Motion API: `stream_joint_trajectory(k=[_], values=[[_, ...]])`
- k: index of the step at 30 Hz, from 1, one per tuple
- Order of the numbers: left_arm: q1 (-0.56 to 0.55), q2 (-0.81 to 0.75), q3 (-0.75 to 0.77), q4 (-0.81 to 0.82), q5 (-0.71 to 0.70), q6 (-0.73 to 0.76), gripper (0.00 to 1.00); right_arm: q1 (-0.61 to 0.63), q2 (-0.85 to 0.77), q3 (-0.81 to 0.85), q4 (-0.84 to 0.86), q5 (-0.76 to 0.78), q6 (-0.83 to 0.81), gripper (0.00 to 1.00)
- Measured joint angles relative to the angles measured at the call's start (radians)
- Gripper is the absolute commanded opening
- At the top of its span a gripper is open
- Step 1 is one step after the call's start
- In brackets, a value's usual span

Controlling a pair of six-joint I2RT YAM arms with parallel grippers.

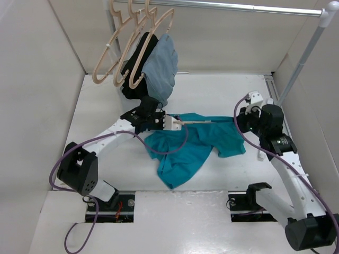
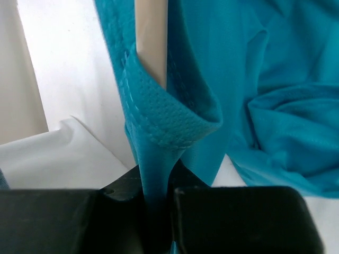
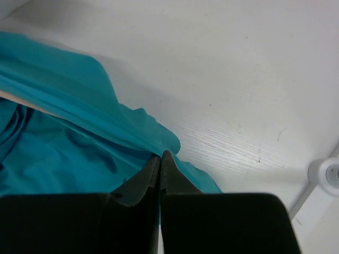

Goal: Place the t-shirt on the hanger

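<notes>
White tabletop [image 1: 222,90], walled in white, carries a crumpled teal cloth t-shirt [image 1: 201,143] at its middle. The left gripper [image 2: 157,196] is clamped on a stitched fold of the shirt, and a beige plastic hanger [image 2: 152,37] runs inside that fold (only a strip shows). The right gripper [image 3: 160,164] pinches the shirt's right edge, fingers pressed together. Behind, a black garment [image 1: 135,79] and a grey-blue garment [image 1: 161,71] hang from a metal rail [image 1: 238,7].
</notes>
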Motion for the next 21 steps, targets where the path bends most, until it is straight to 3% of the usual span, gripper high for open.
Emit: stream_joint_trajectory(k=[8,12,13,14,17,21], values=[[-0.066,0.000,0.060,-0.157,-0.042,0.059,0.00,0.270,0.155,0.111,0.000,-0.085,-0.229,0.00],[-0.078,0.000,0.125,-0.249,0.021,0.083,0.00,0.276,0.231,0.171,0.003,-0.190,-0.293,0.00],[-0.079,0.000,0.148,-0.273,0.043,0.089,0.00,0.261,0.242,0.175,0.003,-0.210,-0.305,0.05],[-0.079,0.000,0.170,-0.291,0.062,0.097,0.00,0.243,0.249,0.177,0.001,-0.225,-0.315,0.33],[-0.079,-0.011,0.199,-0.323,0.109,0.122,0.00,0.191,0.268,0.182,-0.027,-0.246,-0.337,0.70],[-0.080,-0.024,0.199,-0.373,0.161,0.145,0.00,0.162,0.277,0.211,-0.095,-0.249,-0.376,0.73]])
